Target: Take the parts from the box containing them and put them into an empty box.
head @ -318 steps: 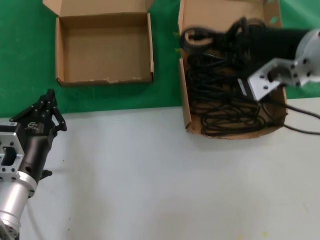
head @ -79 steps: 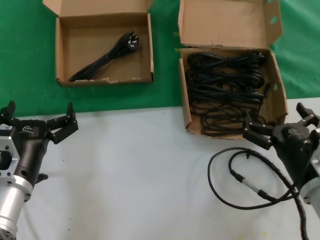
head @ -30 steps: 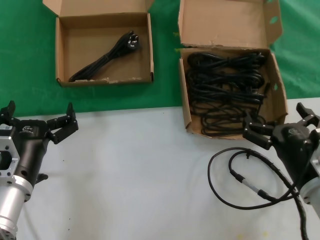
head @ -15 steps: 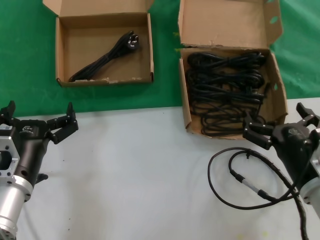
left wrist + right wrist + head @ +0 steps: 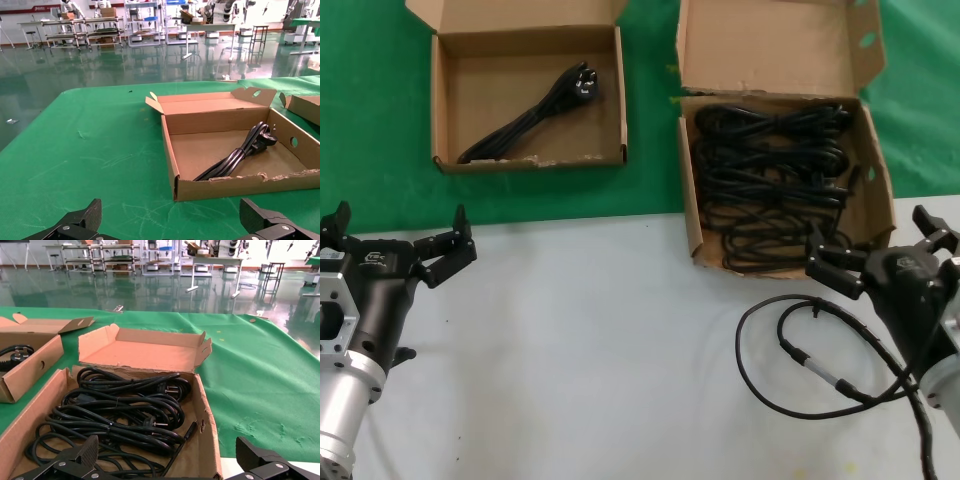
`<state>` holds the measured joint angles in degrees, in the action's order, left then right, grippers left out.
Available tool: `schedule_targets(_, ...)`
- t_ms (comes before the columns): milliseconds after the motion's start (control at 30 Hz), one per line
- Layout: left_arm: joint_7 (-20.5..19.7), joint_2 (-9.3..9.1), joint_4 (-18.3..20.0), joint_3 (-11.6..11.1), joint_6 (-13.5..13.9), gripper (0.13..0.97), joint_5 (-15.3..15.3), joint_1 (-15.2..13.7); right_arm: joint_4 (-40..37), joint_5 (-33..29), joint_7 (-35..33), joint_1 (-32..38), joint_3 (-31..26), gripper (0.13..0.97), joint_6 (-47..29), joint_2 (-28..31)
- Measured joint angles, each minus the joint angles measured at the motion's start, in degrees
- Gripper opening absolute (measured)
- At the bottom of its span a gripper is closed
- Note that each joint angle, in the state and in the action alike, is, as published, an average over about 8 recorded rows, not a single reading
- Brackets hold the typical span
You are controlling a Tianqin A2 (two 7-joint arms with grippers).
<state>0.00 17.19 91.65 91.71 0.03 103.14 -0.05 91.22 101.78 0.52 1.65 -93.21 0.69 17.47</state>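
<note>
The shallow square box at the back left holds one coiled black power cord, also seen in the left wrist view as the cord inside the box. The deeper box at the back right holds several coiled cords, which show in the right wrist view as cords inside the near box. My left gripper hovers open and empty at the white table's left edge. In front of the deeper box, my right gripper is open and empty.
A thin black cable with a silver connector loops on the white table beside my right arm. Green cloth lies under both boxes and between them. The deeper box's lid flap lies folded open at the back.
Nothing has moved in the last 2.6 seconds. Against the oldest frame, one cord now lies in the shallow box, and the right gripper is out of the deeper box and over the table.
</note>
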Motion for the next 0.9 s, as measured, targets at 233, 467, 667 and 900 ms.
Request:
schedule_targets(233, 0.0, 0.0, 0.0, 0.0, 0.0, 0.966, 0.0, 0.0, 0.0, 0.0, 0.0, 0.0, 0.0, 0.966, 0.0, 0.0)
schedule_targets(467, 0.0, 0.0, 0.0, 0.0, 0.0, 0.966, 0.0, 0.0, 0.0, 0.0, 0.0, 0.0, 0.0, 0.966, 0.0, 0.0)
schedule_targets(667, 0.0, 0.0, 0.0, 0.0, 0.0, 0.966, 0.0, 0.0, 0.0, 0.0, 0.0, 0.0, 0.0, 0.966, 0.0, 0.0)
schedule_targets(900, 0.0, 0.0, 0.0, 0.0, 0.0, 0.966, 0.0, 0.0, 0.0, 0.0, 0.0, 0.0, 0.0, 0.966, 0.0, 0.0)
